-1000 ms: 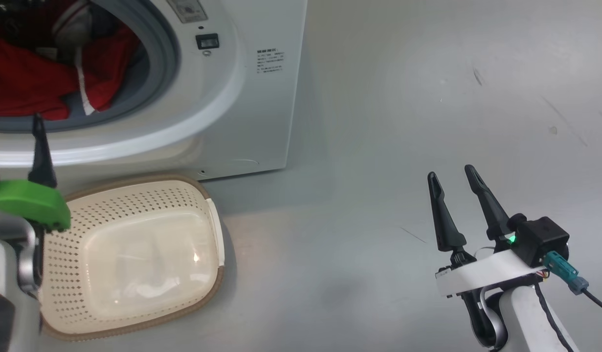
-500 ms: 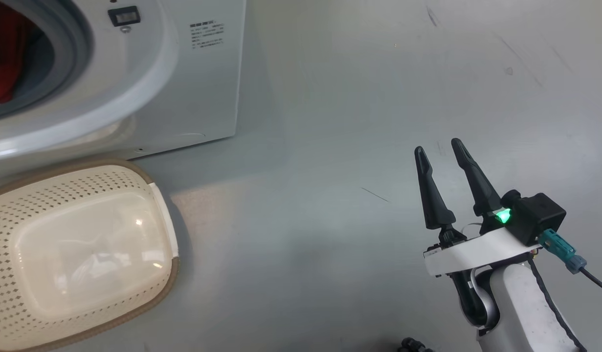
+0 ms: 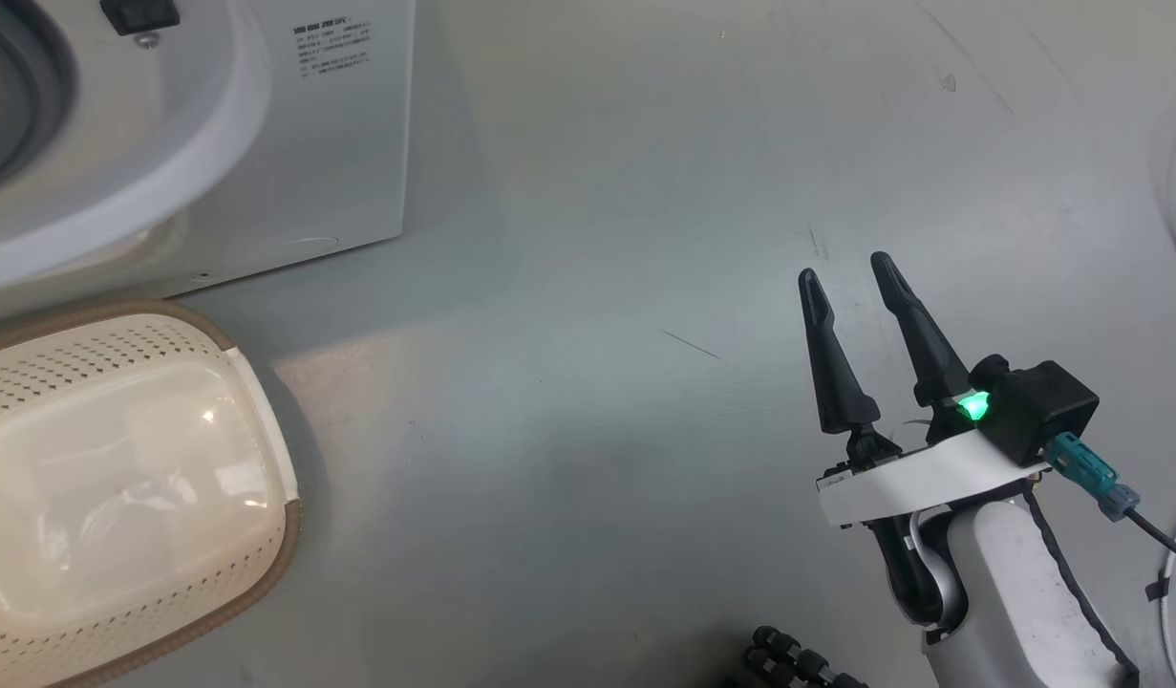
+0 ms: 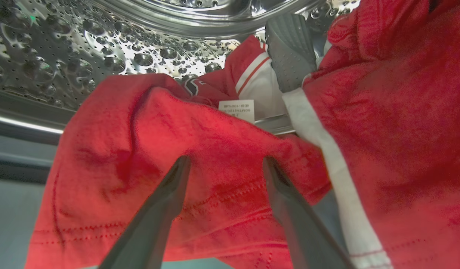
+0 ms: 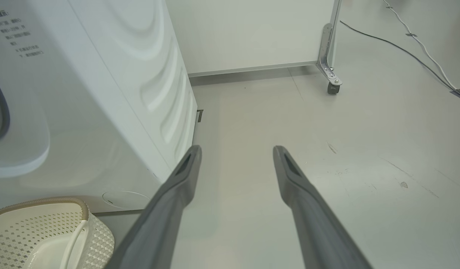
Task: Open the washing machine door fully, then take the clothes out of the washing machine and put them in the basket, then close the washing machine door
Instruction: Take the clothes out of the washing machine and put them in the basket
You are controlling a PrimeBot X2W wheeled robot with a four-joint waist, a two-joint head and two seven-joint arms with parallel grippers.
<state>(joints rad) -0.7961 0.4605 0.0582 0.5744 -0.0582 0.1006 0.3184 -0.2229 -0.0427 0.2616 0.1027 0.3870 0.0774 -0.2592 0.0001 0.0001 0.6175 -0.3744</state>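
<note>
Reaching into drum (image 4: 102, 48): left end effector (image 4: 225, 164) spread wide, gripping nothing, tips at red jersey (image 4: 147, 123) fold. Straddle thick ridge, then clench. Right end effector (image 3: 844, 272) released, idle above floor (image 3: 597, 430). Basket (image 3: 72, 358) empty, near washing machine (image 3: 339, 143).

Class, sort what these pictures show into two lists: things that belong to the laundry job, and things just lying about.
Belongs to the job: washing machine; clothes in its drum; basket on the floor by it; left hand, open at the clothes.

Just lying about: cables across the floor; castor of a metal frame.
</note>
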